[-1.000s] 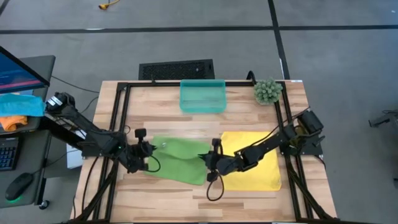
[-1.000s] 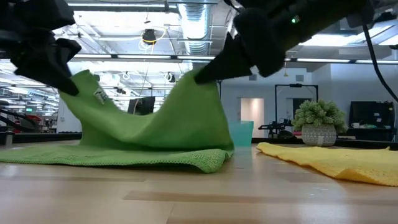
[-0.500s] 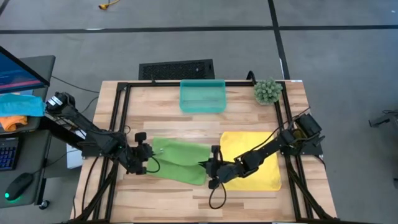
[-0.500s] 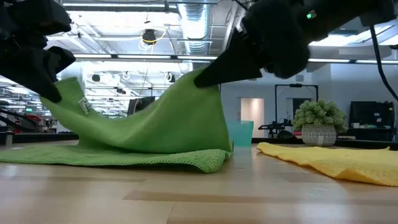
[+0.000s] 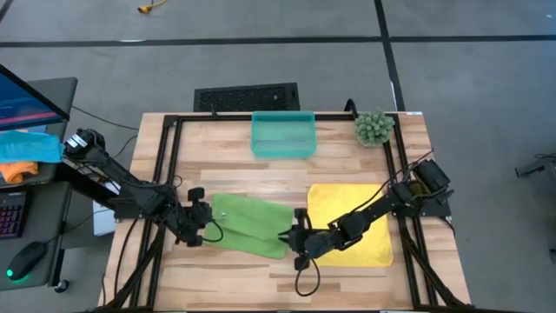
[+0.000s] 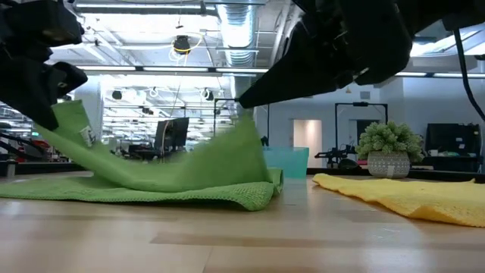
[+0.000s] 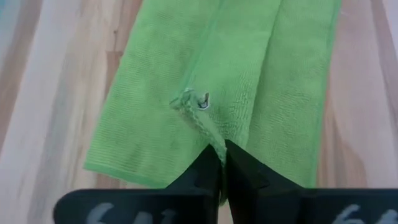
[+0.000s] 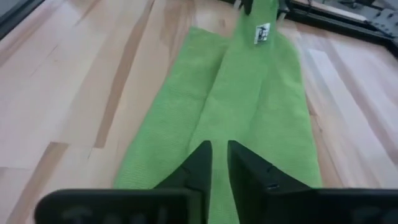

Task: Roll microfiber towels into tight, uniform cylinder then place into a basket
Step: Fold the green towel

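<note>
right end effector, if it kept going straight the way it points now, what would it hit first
Most likely the green towel itself, whose fold runs straight ahead of the right end effector. Beyond that, the left end effector sits at the towel's far end. Depth is hard to judge, so this is approximate.

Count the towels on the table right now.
2. The green towel lies folded at the table's front centre, pinched by the left gripper only. The yellow towel lies flat to its right. None visible in the basket.
</note>
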Robot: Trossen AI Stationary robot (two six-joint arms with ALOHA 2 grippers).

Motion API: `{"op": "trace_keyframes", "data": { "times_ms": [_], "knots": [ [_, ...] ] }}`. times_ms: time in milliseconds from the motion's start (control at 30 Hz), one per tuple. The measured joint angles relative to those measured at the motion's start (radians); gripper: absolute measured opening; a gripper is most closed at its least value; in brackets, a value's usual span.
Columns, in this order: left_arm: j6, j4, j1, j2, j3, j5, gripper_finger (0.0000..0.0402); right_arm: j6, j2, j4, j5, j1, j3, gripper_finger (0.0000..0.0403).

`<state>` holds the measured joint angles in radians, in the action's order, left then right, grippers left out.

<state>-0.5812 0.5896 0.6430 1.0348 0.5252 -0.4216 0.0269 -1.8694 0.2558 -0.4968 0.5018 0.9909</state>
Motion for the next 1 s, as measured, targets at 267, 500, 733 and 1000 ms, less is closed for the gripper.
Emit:
{"op": "trace_keyframes", "data": {
  "times_ms": [267, 500, 733, 1000],
  "knots": [
    [-0.003, 0.0, 0.0, 0.0, 0.0, 0.017, 0.0083, 0.009, 0.0, -0.001, 0.009, -0.002, 0.0, 0.0128],
    [0.012, 0.001, -0.004, 0.0, 0.0, -0.002, 0.0132, 0.009, 0.0, -0.006, -0.005, -0.039, 0.0, 0.0149],
    [-0.033, 0.13, -0.044, 0.0, 0.0, -0.034, 0.0137, 0.0, 0.076, -0.182, -0.005, -0.105, 0.009, 0.0146],
    [-0.118, 0.182, -0.093, -0.003, -0.027, 0.0, 0.0137, 0.026, 0.232, -0.324, -0.001, -0.151, 0.025, 0.0142]
  ]
}}
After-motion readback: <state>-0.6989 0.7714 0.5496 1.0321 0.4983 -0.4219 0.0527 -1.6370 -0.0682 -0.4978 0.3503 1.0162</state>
